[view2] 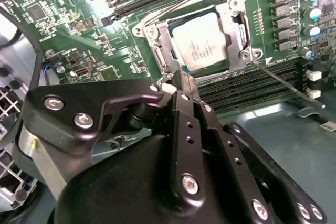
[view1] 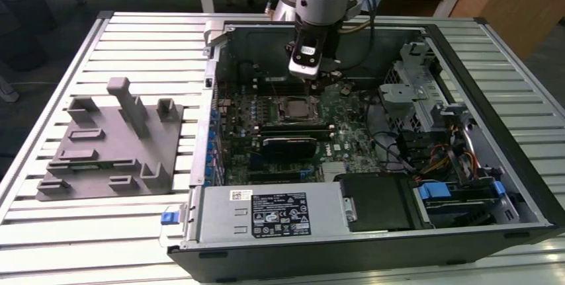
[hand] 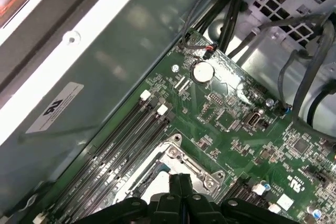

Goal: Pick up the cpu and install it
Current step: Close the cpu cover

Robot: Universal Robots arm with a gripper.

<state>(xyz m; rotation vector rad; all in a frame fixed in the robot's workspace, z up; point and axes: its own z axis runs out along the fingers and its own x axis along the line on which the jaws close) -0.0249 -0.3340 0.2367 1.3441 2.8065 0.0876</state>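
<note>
In the exterior view the claw (view1: 319,79) hangs inside the open computer case (view1: 494,186) on the slatted table (view1: 141,27), just above the motherboard (view1: 340,136), with the socket (view1: 296,108) slightly below and toward the exterior view's left of its tip; a grey fixture (view1: 110,143) lies on the table well apart from the claw, outside the case. In the second wrist view the claw (view2: 176,80) has its fingers pressed together with nothing between them, and the cpu (view2: 201,47) lies flat inside the socket frame (view2: 157,51) just beyond the tip, its silvery top showing, the thin retention lever (view2: 283,83) standing loose to one side. Judged from this, the chip sits squarely in its seat, so doing this step well means avoiding any sideways push on it and keeping the tip off the frame. In the first wrist view the claw (hand: 180,182) sits at the socket's edge, memory slots (hand: 126,140) beside it and a coin battery (hand: 202,71) farther off. The chip carries faint print and a white sticker (hand: 55,107) on the case wall has markings; none can be read.
</note>
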